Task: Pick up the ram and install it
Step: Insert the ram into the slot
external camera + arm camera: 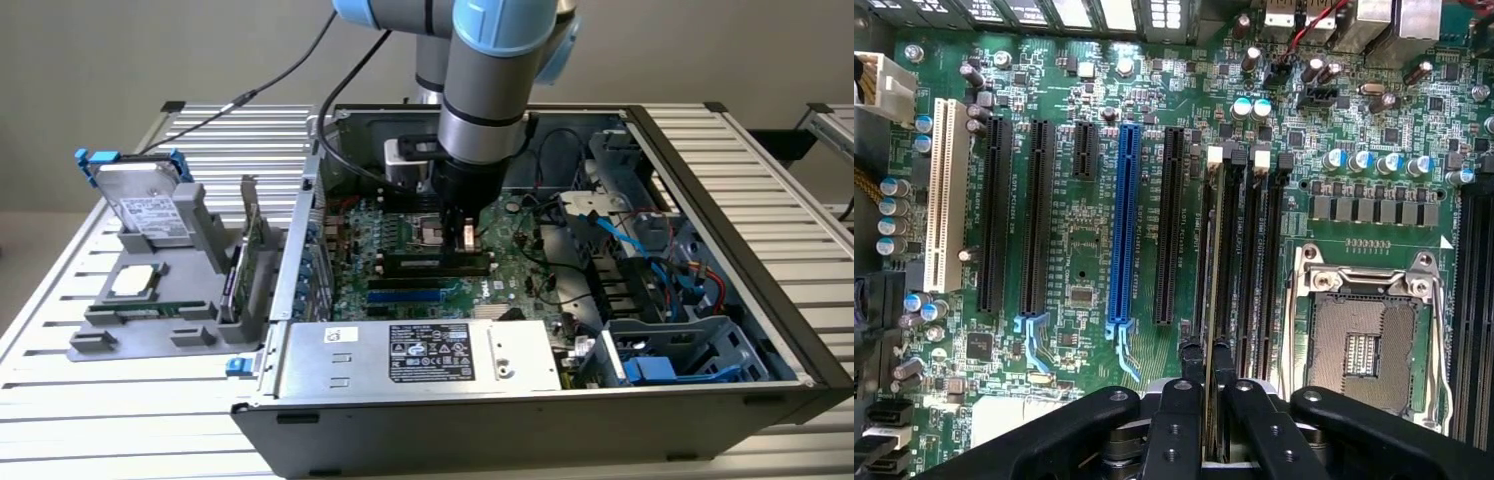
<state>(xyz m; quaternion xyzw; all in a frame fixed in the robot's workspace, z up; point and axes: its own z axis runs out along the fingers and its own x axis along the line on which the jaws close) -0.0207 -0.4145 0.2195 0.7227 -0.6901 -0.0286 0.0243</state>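
Fingers: the black gripper [1206, 400] is closed almost fully on the long, thin green ram stick [1209, 300], which is gripped edge-on.
Ram position: the stick is held along a black memory slot [1226, 240] with a white end latch [1215, 155], beside the empty silver processor socket [1359, 345]. Whether it is seated cannot be told.
Risk: if the edge is offset from the slot, the board could be bent or the contacts damaged by pressing. Seating could also be blocked by a closed latch.
Black computer case [534, 430]: the green motherboard [1084, 260], a silver power supply [414, 350] and cables are housed.
Grey parts tray [134, 340]: a hard drive [144, 210], a square silver processor chip [138, 282] and a green expansion card [247, 255] are kept.
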